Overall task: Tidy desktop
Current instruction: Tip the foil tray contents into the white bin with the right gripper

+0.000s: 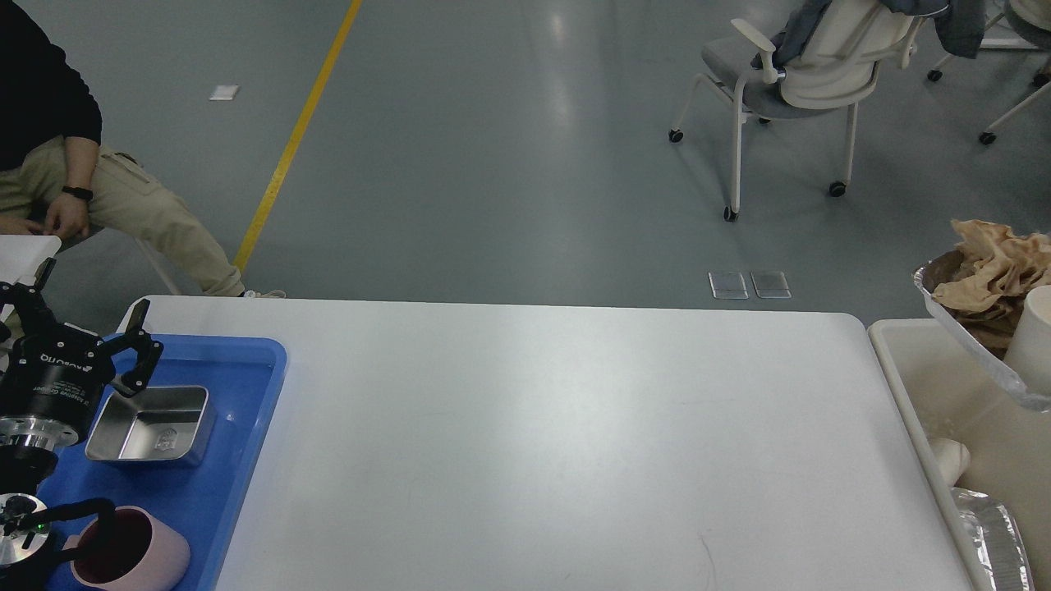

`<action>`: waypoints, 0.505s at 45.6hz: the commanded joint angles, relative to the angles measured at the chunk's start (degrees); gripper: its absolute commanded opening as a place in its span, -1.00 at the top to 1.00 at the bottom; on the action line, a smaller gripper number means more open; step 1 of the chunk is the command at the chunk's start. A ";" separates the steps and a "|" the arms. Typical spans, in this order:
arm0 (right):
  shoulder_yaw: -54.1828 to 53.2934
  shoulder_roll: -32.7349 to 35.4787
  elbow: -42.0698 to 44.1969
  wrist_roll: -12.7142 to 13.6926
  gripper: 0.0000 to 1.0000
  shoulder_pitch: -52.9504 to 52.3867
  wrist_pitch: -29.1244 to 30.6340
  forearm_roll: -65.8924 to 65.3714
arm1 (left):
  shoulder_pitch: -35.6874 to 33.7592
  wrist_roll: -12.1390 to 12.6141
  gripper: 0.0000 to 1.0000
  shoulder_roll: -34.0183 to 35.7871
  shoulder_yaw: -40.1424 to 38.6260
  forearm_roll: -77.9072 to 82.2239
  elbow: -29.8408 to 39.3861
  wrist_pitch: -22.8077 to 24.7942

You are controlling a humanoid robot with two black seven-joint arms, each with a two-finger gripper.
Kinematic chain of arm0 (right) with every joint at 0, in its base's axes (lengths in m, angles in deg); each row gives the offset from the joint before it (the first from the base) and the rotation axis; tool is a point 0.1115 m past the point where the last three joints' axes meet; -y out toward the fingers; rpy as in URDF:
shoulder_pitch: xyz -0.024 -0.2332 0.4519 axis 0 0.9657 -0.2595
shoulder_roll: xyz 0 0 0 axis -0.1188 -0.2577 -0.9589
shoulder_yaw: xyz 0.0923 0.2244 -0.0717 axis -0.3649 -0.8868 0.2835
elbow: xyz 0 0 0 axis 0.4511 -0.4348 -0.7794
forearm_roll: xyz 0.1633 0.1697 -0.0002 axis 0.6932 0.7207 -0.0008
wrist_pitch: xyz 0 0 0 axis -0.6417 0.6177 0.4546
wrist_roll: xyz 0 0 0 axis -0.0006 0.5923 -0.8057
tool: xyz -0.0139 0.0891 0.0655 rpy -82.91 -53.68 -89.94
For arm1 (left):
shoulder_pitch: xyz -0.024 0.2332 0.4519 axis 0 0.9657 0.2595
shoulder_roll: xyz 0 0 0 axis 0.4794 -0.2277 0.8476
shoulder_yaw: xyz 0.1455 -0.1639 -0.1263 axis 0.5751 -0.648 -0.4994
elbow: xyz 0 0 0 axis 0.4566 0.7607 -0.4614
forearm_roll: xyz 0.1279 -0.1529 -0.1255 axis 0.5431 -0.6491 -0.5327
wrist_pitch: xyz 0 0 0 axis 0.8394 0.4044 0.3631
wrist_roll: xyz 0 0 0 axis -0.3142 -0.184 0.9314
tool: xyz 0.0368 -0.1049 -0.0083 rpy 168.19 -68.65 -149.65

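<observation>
**Foil tray hangs over the bin, past my right edge**

Nearest me, at lower left, the pink cup and the steel pan sit in the blue tray. My left gripper hovers over that tray's far corner, fingers spread and grasping nothing.

The desktop stretches bare between the trays.

To the right, the beige bin stands just beside the desktop's edge. Above it tilts the foil tray, carrying crumpled brown paper and a white paper cup. My right gripper is out of frame, so I judge a tip or release comes next. Beyond, a chair stands well apart.
</observation>
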 commanded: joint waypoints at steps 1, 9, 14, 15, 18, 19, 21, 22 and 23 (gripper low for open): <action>0.01 -2.00 5.29 0.00 1.00 1.53 0.05 1.07 | 0.28 -0.01 -0.95 -0.02 -0.02 0.01 -0.01 0.05; 0.01 -4.46 9.69 -0.09 1.00 3.37 0.14 1.34 | 0.80 -0.09 -0.95 -0.20 -0.02 0.01 -0.01 0.66; 0.01 -5.17 10.57 -0.09 1.00 4.08 0.05 1.34 | 1.15 -0.09 -0.95 -0.29 -0.02 0.01 -0.01 0.84; 0.01 -5.25 10.83 -0.09 1.00 4.17 0.05 1.34 | 1.33 -0.09 -0.95 -0.29 -0.02 0.01 -0.01 0.84; 0.01 -5.69 11.62 -0.09 1.00 4.25 -0.03 1.34 | 1.68 -0.18 -0.95 -0.11 -0.02 0.01 -0.01 1.10; 0.01 -5.95 12.23 -0.09 1.00 4.34 0.05 1.34 | 1.86 -0.18 -0.95 -0.11 -0.02 0.01 -0.01 1.37; 0.01 -6.48 13.38 -0.09 1.00 4.52 -0.04 1.34 | 2.12 -0.36 -0.95 -0.11 -0.11 0.01 -0.01 1.89; 0.01 -6.92 14.08 -0.09 1.00 4.61 -0.04 1.34 | 2.30 -0.36 -0.95 -0.11 -0.11 0.01 -0.01 2.07; 0.01 -7.36 14.78 -0.09 1.00 4.69 -0.04 1.34 | 2.56 -0.36 -0.95 -0.02 -0.11 0.01 -0.01 2.16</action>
